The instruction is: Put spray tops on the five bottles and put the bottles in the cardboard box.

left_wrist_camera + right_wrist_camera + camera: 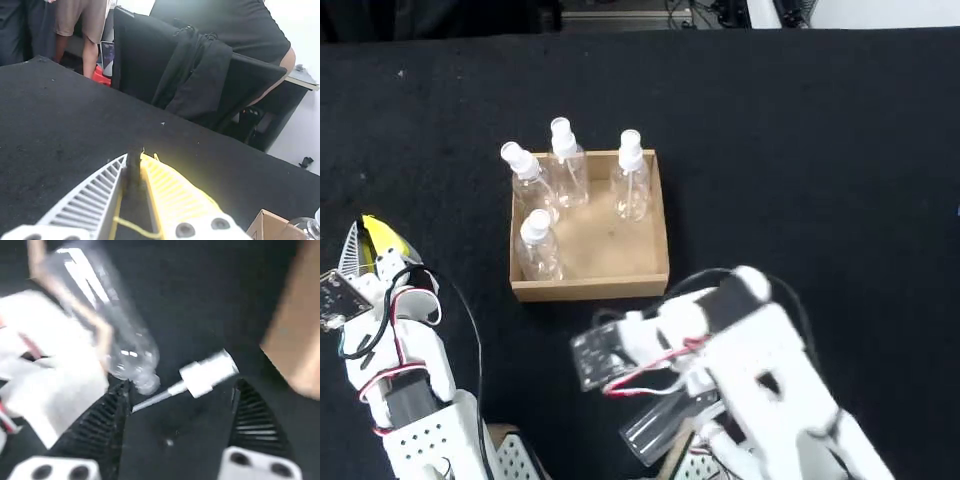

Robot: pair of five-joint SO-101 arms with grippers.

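The cardboard box (661, 225) sits mid-table with several clear bottles standing in it, each with a white spray top, such as the one in its near left corner (538, 243). A fifth clear bottle (658, 427) (107, 327) lies capless on the black table beside the right arm. A loose white spray top (207, 372) with its thin tube lies just off that bottle's neck. My right gripper (182, 387) is open, its black fingers on either side of the spray top. My left gripper (375, 243) (134, 161) is shut and empty, at the table's left.
The box's corner (265, 226) shows in the left wrist view, and its brown wall (299, 325) lies close to the right gripper. Black chairs (200, 75) stand beyond the table's far edge. Black cloth covers the table around the box.
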